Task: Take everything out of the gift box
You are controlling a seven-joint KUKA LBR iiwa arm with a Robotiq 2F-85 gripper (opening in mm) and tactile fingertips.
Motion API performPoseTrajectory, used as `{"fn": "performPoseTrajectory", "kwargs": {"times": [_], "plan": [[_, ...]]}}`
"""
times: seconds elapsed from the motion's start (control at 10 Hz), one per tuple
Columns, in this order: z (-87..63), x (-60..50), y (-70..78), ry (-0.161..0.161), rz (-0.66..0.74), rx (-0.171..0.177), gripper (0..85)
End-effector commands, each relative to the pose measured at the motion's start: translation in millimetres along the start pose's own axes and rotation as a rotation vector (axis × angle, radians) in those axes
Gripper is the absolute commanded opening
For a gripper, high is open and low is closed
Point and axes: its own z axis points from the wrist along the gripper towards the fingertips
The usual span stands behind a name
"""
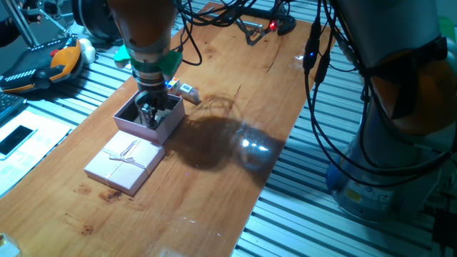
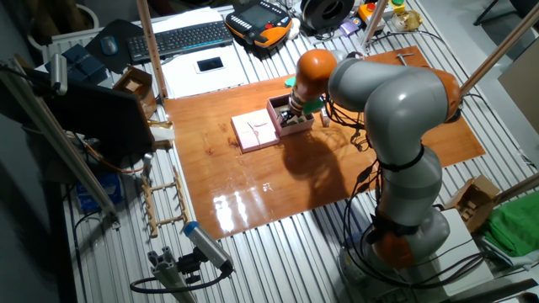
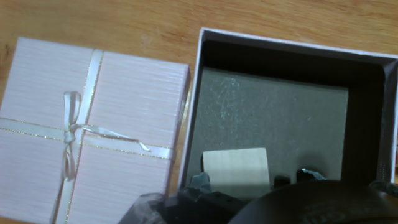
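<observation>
Okay, my gripper is down inside the gift box, fingertips mostly cut off at the bottom of the hand view, so I can't tell how the jaws stand. Left of my hand, the lid lies flat on the wooden table, just beside the box wall, ribbon bow up. Right by my fingers, a pale tan cube sits on the dark lining, partly hidden; box floor beyond it looks bare.

No readable text, label or number anywhere (distant keyboard and screens too blurred).
</observation>
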Motion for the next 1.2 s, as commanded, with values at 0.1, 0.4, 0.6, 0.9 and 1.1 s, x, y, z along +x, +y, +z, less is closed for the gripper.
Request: {"fn": "performPoseTrajectory", "kwargs": {"times": [0.1,0.4,0.6,0.9,1.1], "plan": [[1.6,1.5,1.7,-0.001,0.005,0.000,70.7],[4.6,5.0,5.7,-0.008,0.011,0.003,70.7],[6.9,6.1,6.8,-0.009,0.014,0.007,70.7],[9.4,6.1,6.7,-0.012,0.013,0.009,71.0],[13.7,5.9,6.5,-0.019,0.013,0.010,71.0]]}}
